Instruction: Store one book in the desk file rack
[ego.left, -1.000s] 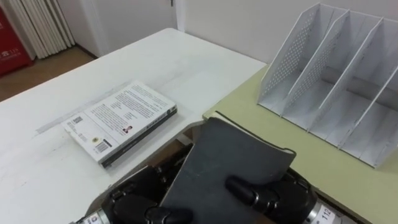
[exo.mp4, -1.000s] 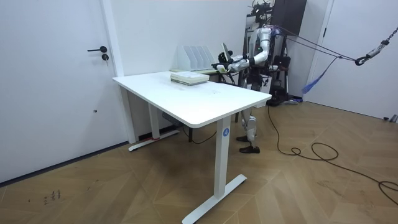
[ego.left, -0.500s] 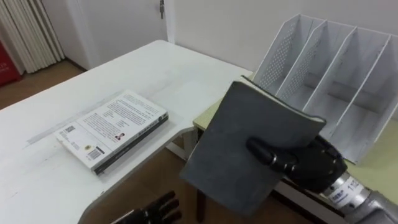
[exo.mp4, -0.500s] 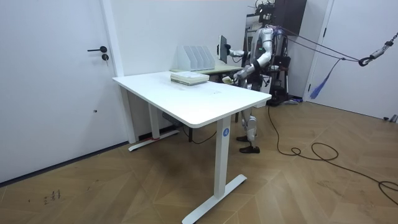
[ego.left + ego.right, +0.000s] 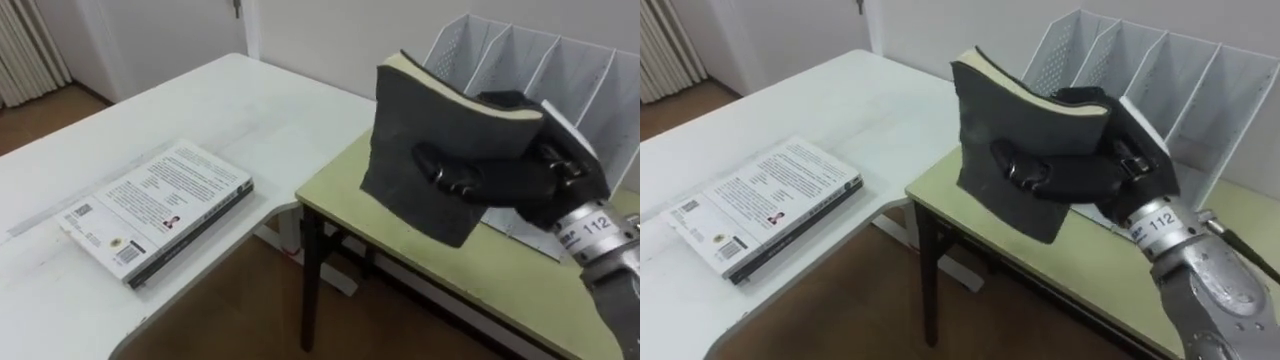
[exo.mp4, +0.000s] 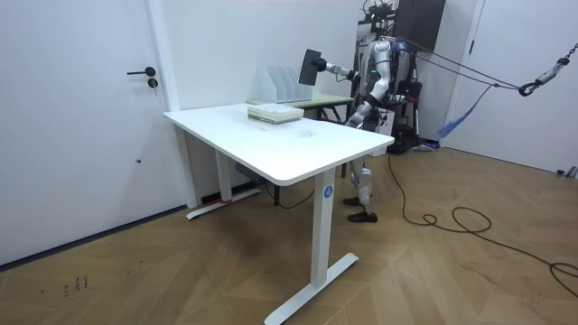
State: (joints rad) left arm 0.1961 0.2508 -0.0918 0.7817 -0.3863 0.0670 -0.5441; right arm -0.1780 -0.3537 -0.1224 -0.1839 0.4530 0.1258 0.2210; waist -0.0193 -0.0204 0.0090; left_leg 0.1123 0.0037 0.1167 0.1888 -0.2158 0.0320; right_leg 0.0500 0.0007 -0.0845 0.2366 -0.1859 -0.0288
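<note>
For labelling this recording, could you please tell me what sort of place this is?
Probably an office or study room: a large white desk, a white perforated metal file rack on a pale green table, and a white-covered book lying on the desk.

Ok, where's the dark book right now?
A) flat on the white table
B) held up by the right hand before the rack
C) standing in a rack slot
B: the right hand is curled round the dark book, holding it up in front of the file rack.
</note>
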